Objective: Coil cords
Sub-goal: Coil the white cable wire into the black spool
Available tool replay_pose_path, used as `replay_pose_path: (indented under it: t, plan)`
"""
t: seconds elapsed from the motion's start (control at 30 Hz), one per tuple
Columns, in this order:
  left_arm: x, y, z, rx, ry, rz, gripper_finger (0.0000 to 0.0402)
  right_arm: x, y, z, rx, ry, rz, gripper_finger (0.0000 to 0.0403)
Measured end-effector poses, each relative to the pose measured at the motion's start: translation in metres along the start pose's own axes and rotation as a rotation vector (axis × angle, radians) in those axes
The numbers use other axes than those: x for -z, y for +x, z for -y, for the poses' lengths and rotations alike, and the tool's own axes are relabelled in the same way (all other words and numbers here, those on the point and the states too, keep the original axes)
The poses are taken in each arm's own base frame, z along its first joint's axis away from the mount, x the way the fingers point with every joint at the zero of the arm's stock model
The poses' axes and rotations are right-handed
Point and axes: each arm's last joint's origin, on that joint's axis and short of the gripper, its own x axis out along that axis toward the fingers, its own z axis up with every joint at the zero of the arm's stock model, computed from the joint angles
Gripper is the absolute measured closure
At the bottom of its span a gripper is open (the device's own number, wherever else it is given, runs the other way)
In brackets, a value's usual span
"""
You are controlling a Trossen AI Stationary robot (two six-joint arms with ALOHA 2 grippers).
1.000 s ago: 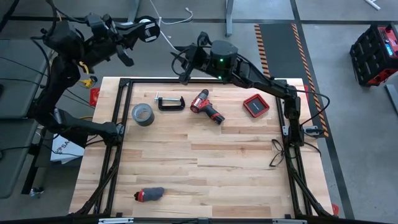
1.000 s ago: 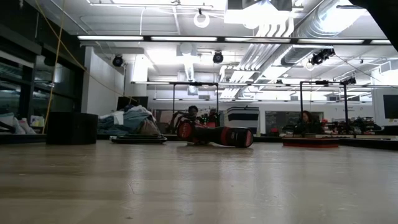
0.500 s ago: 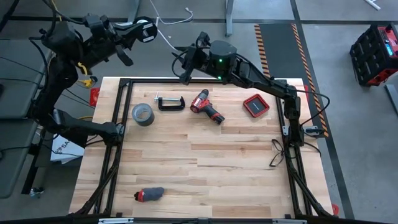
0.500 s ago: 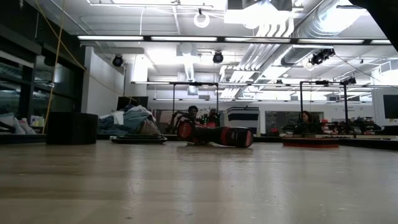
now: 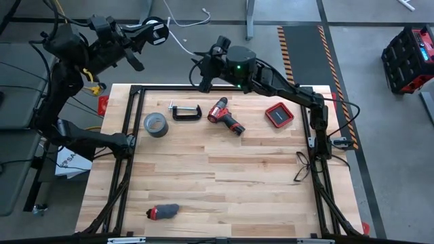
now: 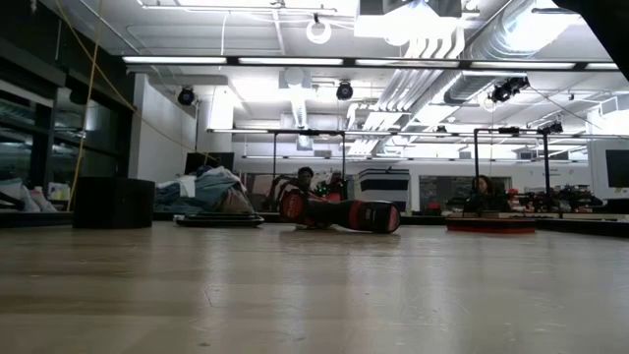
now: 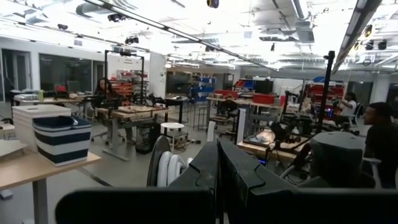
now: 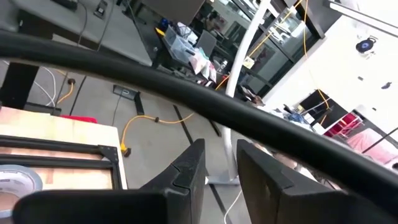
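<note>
High view: both arms are raised beyond the table's far edge, off the wood. The left gripper (image 5: 148,35) sits past the far-left corner with its fingers closed tight beside the small black disc (image 5: 158,31) that ends the thin white cable (image 5: 178,42). In the left wrist view the closed fingers (image 7: 219,180) show a white coil edge just beside them. From the disc the cable runs rightward and slightly toward the table, its long axis pointing at the right gripper (image 5: 201,80), which hangs near the far edge's middle. The right gripper's fingers (image 8: 186,171) stand partly apart with the white cable between them. I judge the right gripper nearest the free run, which lies to its left.
</note>
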Motion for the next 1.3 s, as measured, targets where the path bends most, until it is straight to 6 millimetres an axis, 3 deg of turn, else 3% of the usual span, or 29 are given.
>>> replay_pose_path:
  t: [0.37,0.6,0.93,1.3]
  plan:
    - [-0.001,0.0,0.0,0.001,-0.001,0.006,0.0401,0.0,0.0,0.0,-0.004,0.001,0.001,0.0325]
    - [0.0,0.002,0.0,0.011,-0.028,0.003,0.0401,0.0,0.0,0.0,-0.016,0.022,0.01,0.0394]
    - [0.0,0.01,0.004,0.113,-0.136,0.024,0.0401,-0.002,-0.002,-0.005,-0.036,0.122,0.009,0.0402]
    - [-0.001,0.011,0.007,0.195,-0.304,0.016,0.0401,-0.027,-0.017,-0.032,-0.208,0.199,0.159,0.0402]
